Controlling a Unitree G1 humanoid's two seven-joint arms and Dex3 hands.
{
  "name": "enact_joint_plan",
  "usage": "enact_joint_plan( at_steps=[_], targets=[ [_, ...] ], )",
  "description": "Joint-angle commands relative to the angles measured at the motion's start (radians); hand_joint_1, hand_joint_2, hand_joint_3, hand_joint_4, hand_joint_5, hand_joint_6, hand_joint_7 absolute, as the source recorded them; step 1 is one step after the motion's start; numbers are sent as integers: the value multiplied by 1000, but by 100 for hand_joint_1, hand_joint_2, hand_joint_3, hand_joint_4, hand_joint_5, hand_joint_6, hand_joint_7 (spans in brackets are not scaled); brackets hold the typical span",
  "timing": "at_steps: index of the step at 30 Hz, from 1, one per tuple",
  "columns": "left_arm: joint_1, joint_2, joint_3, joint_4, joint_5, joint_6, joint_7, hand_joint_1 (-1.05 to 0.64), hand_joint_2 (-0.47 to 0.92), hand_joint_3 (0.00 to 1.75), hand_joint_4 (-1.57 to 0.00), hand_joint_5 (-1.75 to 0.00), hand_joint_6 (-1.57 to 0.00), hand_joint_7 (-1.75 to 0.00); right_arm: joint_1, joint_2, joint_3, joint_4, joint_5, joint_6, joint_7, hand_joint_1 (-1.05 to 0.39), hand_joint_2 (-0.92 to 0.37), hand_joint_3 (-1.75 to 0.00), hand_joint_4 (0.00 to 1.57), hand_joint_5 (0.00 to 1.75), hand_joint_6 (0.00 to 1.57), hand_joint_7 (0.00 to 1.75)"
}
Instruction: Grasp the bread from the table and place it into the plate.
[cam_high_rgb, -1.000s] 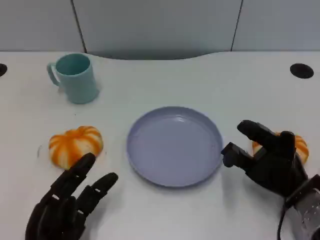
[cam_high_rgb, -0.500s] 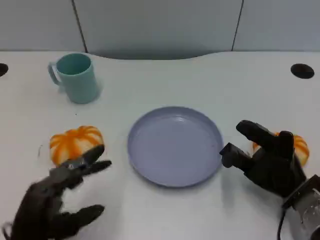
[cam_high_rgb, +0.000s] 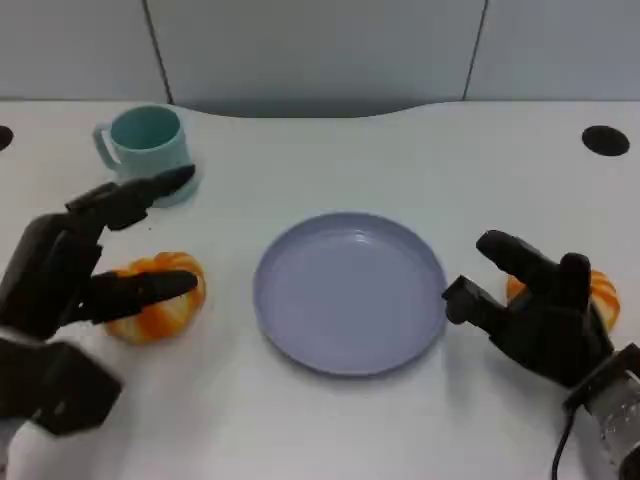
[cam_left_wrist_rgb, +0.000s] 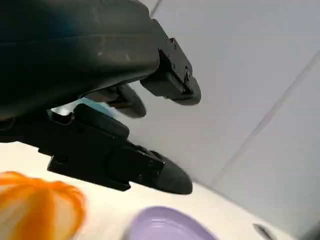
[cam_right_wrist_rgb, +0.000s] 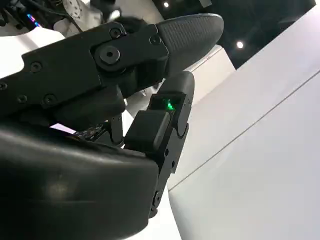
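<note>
An orange-and-white striped bread (cam_high_rgb: 165, 305) lies on the white table left of the lavender plate (cam_high_rgb: 348, 292). My left hand (cam_high_rgb: 75, 265) hovers over the bread's left side with its fingers spread wide; one finger crosses the bread's top and nothing is gripped. In the left wrist view the bread (cam_left_wrist_rgb: 35, 210) shows under the black fingers (cam_left_wrist_rgb: 125, 165), with the plate's rim (cam_left_wrist_rgb: 165, 227) beyond. A second orange bread (cam_high_rgb: 598, 295) lies right of the plate, partly hidden behind my right hand (cam_high_rgb: 535, 315), which is spread and holds nothing. The plate is bare.
A teal mug (cam_high_rgb: 150, 150) stands at the back left, just beyond my left hand's upper finger. A black round hole (cam_high_rgb: 605, 140) sits in the table at the far right. A grey panel wall runs behind the table.
My left hand has risen from the table's front edge and moved forward over the left bread, its fingers still spread wide. The right hand has barely shifted.
</note>
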Motion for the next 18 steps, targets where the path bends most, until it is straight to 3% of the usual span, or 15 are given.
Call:
enact_joint_plan(
  at_steps=[1, 6, 9, 18],
  targets=[
    [-103, 71, -140, 205, 111, 122, 209, -82, 92, 6, -25, -19, -37, 0, -2, -11, -6, 8, 2, -8, 9, -45, -92, -9, 76, 129, 116, 3],
    [-138, 93, -236, 273, 104, 125, 304, -85, 92, 8, -24, -17, -35, 0, -2, -11, -8, 11, 1, -9, 10, -45, -92, -8, 77, 128, 116, 3],
    [-184, 54, -330, 393, 157, 338, 364, -97, 92, 20, -20, -12, -22, 0, 12, -14, -10, -8, 9, -2, 30, -45, -92, -10, 75, 127, 115, 2],
    [-196, 5, -398, 476, 100, 544, 299, -100, 92, 23, -19, -8, -19, 0, 27, -21, -11, -32, 14, 21, 46, -46, -92, -8, 77, 126, 116, 2]
  ],
)
